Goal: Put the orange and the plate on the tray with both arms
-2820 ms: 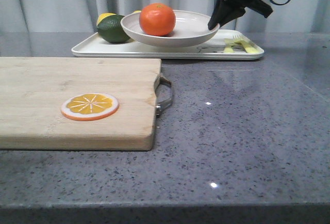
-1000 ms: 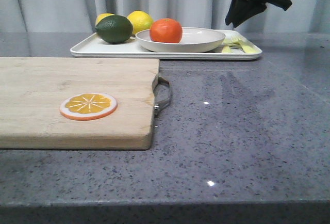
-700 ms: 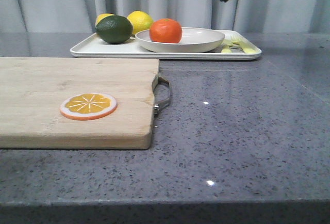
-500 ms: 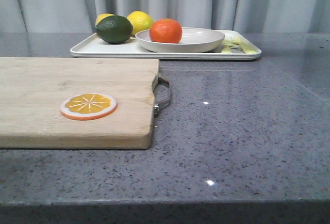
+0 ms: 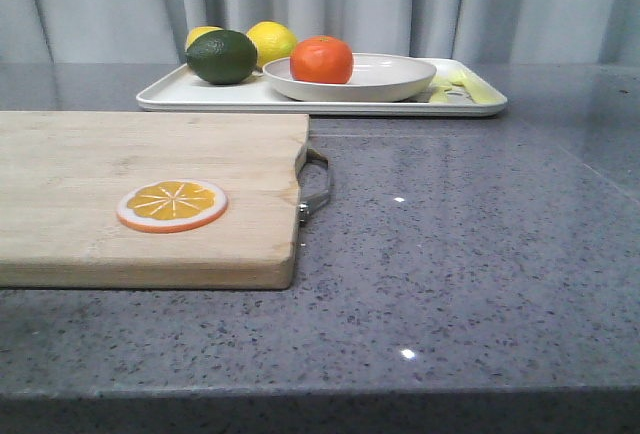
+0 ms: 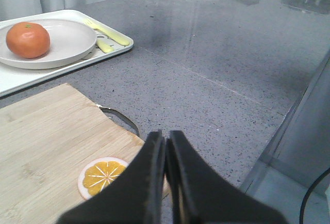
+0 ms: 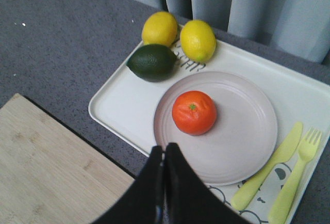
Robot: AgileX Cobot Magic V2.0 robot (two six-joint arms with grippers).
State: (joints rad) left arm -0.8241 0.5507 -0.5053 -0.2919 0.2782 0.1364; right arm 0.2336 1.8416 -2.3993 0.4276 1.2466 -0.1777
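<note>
The orange (image 5: 321, 59) lies in the off-white plate (image 5: 385, 76), which rests on the white tray (image 5: 240, 95) at the far side of the table. The right wrist view looks down on the orange (image 7: 194, 112), the plate (image 7: 242, 131) and the tray (image 7: 124, 100). My right gripper (image 7: 165, 149) is shut and empty, held high above the tray's near edge. My left gripper (image 6: 165, 136) is shut and empty above the wooden board's right end; the orange (image 6: 28, 40), plate (image 6: 72, 38) and tray (image 6: 116, 46) show far off. Neither gripper shows in the front view.
A wooden cutting board (image 5: 130, 194) with a metal handle (image 5: 318, 186) carries a flat orange slice (image 5: 171, 204). On the tray lie two yellow lemons (image 7: 197, 40), a dark green lime (image 5: 221, 56) and yellow cutlery (image 7: 289, 175). Grey curtains hang behind.
The plate with the orange has come down onto the tray and been let go. The right arm has risen up out of the front view.
</note>
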